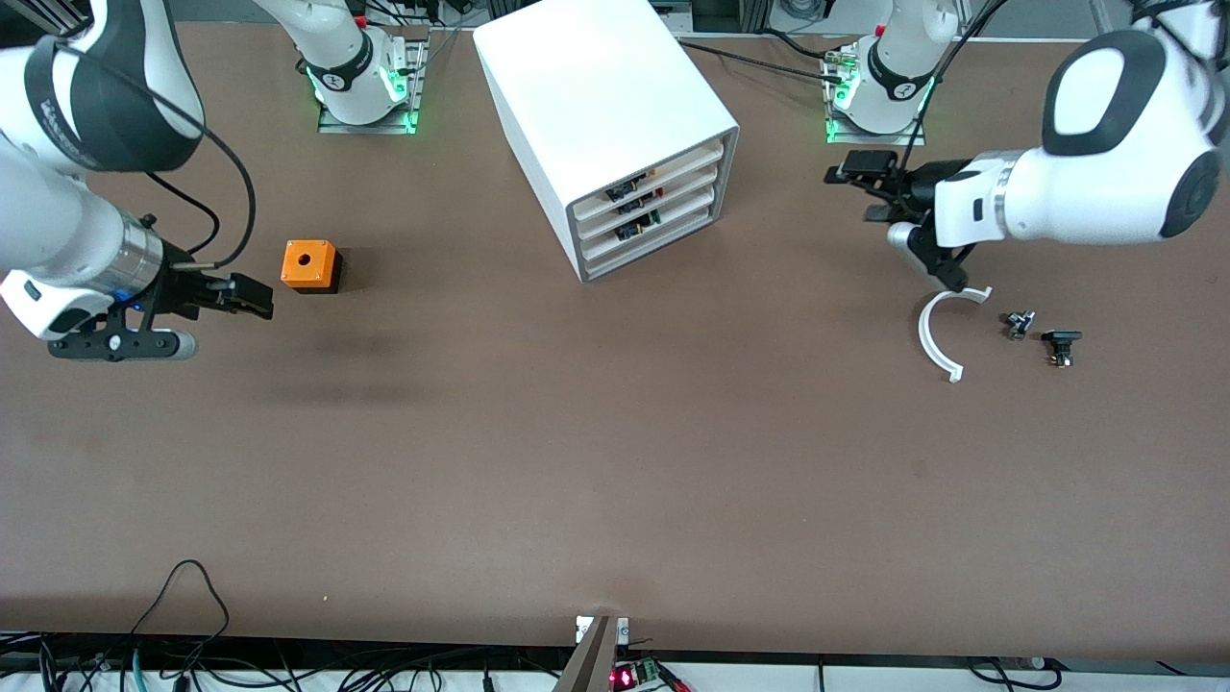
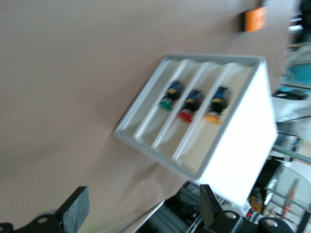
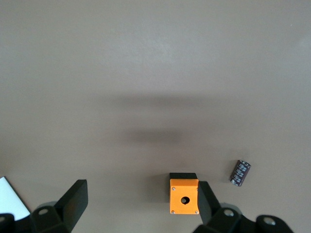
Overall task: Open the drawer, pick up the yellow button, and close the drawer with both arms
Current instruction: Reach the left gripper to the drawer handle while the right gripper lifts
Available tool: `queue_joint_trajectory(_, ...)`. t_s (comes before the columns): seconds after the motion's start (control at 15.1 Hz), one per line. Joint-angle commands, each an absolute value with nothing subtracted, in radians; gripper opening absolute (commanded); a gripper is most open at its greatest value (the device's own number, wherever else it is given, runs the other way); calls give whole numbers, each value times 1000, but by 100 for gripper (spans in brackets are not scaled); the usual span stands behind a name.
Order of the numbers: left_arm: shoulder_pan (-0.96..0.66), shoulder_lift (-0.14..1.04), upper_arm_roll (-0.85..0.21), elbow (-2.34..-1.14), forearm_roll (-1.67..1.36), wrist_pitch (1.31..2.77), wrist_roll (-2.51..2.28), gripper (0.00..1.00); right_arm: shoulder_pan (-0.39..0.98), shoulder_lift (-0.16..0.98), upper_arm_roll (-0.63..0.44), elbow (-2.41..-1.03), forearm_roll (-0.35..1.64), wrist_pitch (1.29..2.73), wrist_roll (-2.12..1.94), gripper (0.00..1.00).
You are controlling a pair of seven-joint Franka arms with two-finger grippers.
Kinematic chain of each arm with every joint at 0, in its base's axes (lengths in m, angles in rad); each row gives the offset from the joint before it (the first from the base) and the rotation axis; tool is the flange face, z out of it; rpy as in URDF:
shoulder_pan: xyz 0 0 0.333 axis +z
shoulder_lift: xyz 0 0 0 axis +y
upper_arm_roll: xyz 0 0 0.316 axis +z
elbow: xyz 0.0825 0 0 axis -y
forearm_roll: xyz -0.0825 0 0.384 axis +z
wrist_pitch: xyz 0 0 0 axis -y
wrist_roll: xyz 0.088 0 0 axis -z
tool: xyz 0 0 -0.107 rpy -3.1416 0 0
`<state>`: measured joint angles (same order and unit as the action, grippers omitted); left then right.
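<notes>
Our brown table [image 1: 615, 461], cabinet [image 1: 601, 115] at twelve o'clock, left gripper [image 1: 879, 187] wide and empty, right gripper [image 1: 252, 296] wide beside orange cube [image 1: 309, 265]

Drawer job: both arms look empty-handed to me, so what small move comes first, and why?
Probably bring the left gripper toward the front of the cabinet at its top drawer. All drawers look shut, the button lies inside, and both grippers are open and empty. The right gripper is moving beside the orange cube.
</notes>
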<state>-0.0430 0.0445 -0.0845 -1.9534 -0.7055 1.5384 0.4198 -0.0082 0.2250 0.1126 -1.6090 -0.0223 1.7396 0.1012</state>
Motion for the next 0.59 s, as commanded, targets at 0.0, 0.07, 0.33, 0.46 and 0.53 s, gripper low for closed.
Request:
queue_joint_trajectory(0.0,-37,43,-84,-2065,-882,1607,602,100,-23,264,117,-1595,-18,1740,98,100)
queue_joint_trajectory(0.07,-38,63,-86,-2080,-912,1612,648,100,-21,279,117,-1592,-20,1741,98,100)
queue_joint_trajectory(0.33,-54,104,-100,-2166,-1076,1614,790,100,-23,359,117,-1554,-23,1744,97,100)
queue_joint_trajectory(0.46,-55,117,-136,-2209,-1139,1629,790,99,-18,386,117,-1531,-23,1746,116,100)
queue_joint_trajectory(0.53,-54,117,-159,-2235,-1173,1656,793,99,-18,391,117,-1525,-23,1746,150,100)
